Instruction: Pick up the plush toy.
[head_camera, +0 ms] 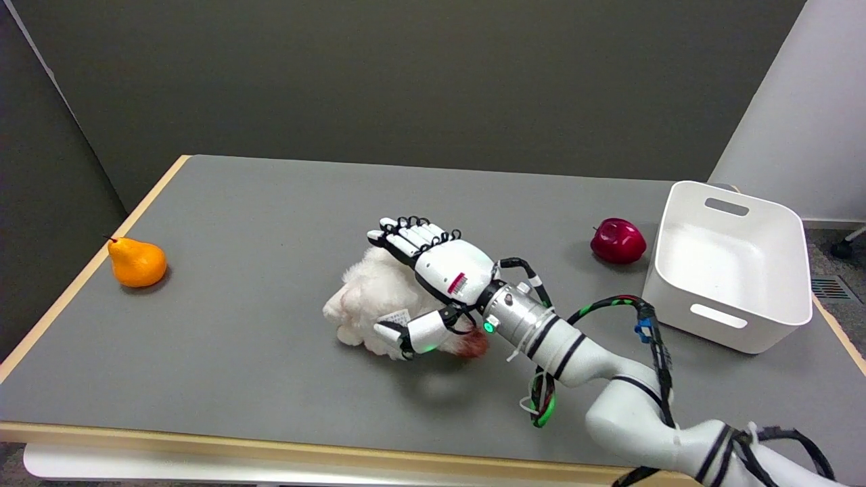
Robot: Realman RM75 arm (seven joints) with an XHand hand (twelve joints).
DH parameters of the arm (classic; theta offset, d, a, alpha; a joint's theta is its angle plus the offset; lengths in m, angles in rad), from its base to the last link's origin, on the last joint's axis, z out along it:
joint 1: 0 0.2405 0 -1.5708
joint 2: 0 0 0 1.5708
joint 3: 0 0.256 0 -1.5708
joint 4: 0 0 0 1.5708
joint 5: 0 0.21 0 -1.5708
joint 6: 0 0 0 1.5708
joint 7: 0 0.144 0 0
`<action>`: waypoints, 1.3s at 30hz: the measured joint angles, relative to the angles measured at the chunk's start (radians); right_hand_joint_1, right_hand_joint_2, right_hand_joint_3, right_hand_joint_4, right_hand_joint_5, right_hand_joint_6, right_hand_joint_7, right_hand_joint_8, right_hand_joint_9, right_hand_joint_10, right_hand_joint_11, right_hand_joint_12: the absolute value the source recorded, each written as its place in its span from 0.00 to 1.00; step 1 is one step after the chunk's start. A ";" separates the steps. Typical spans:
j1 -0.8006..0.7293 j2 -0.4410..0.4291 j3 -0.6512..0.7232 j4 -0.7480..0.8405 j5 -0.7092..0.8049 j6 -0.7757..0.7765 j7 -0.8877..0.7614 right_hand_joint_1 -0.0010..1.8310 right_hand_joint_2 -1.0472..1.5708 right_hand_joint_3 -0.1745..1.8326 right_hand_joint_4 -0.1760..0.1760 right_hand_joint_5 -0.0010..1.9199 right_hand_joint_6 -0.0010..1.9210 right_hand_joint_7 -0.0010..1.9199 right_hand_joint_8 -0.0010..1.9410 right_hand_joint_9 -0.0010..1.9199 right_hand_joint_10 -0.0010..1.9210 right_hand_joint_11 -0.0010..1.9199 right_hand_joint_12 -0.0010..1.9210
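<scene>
Your right hand [433, 284] lies over the one white plush toy [369, 304], near the middle of the grey table [257, 223]. Its thumb is tucked against the toy's near side and its fingers [406, 237] stretch flat across the top; you cannot tell whether they hold it. The toy rests on the table. Farther off you have one orange pear [137, 262] at the left edge, one red apple [618, 241], and one white bin [727, 264] just right of the apple.

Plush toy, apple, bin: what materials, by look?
Plush toy: soft white fabric, fuzzy matte pile. Apple: likely hard plastic or wax, glossy red with sharp highlights. Bin: likely moulded plastic, smooth white, rounded corners and cut-out handles.
</scene>
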 measured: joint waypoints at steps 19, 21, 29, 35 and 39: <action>0.193 -0.024 -0.110 -0.212 0.144 -0.003 0.005 0.41 0.64 0.54 0.44 0.14 0.25 0.17 0.20 0.16 0.52 0.23 0.88; 0.201 -0.025 -0.115 -0.221 0.152 -0.001 0.005 0.45 0.64 0.55 0.38 0.17 0.32 0.20 0.24 0.19 0.56 0.25 0.90; 0.216 -0.028 -0.125 -0.238 0.168 0.026 0.004 0.51 0.79 0.34 0.72 0.38 0.78 0.38 0.49 0.33 0.65 0.32 0.93; 0.219 -0.028 -0.130 -0.238 0.173 0.035 0.002 0.64 0.80 0.26 0.29 0.35 0.83 0.46 0.61 0.38 0.66 0.33 0.91; 0.220 -0.026 -0.133 -0.231 0.175 0.039 0.002 0.65 0.79 0.29 0.29 0.35 0.82 0.47 0.61 0.38 0.67 0.33 0.90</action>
